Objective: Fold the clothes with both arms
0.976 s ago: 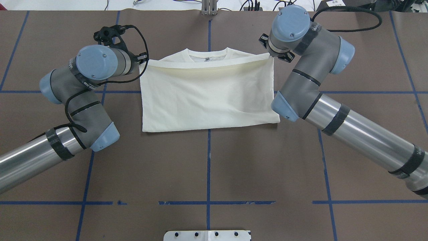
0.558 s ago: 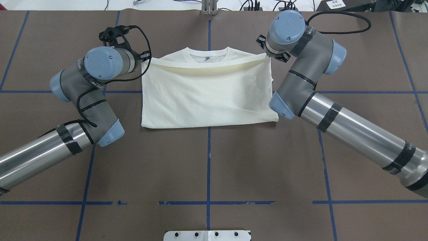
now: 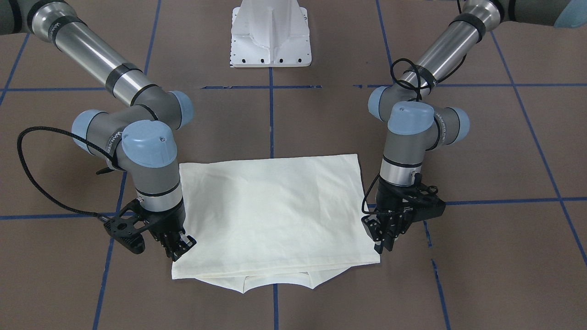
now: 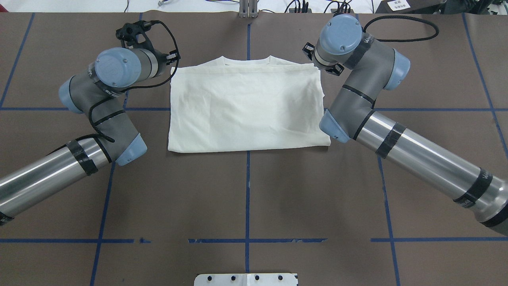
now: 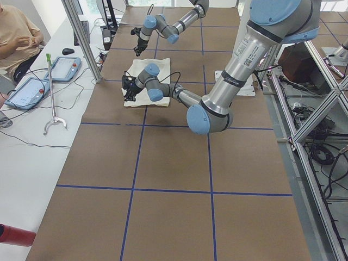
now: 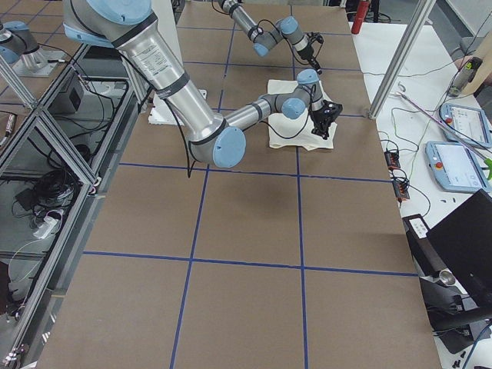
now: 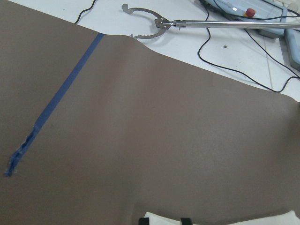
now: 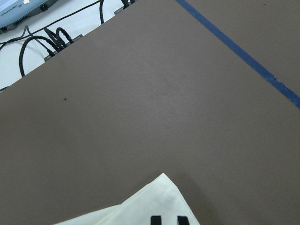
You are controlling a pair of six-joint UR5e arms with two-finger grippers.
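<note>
The cream shirt (image 4: 246, 107) lies folded into a rectangle on the brown table, plain side up, with only its collar edge (image 3: 275, 280) peeking out beyond the top layer. My left gripper (image 4: 171, 65) is low at the shirt's far left corner, opening to let go of the folded-over hem; it also shows in the front-facing view (image 3: 383, 240). At the far right corner my right gripper (image 4: 317, 68) is opening to let go of the hem in the same way (image 3: 181, 247). The right wrist view shows the cloth corner (image 8: 150, 197) under its fingertips. The shirt's print is hidden.
Blue tape lines (image 4: 247, 190) grid the table. The white pedestal base (image 3: 270, 36) stands at the robot's side. Past the far edge are cables, a metal reach tool (image 7: 154, 23) and control pendants (image 5: 30, 89), with a seated person (image 5: 16, 32) beside them.
Both grippers carried the raised hem further away from the robot and down. The top layer, sagging in the air before, now lies flat and covers most of the collar.
</note>
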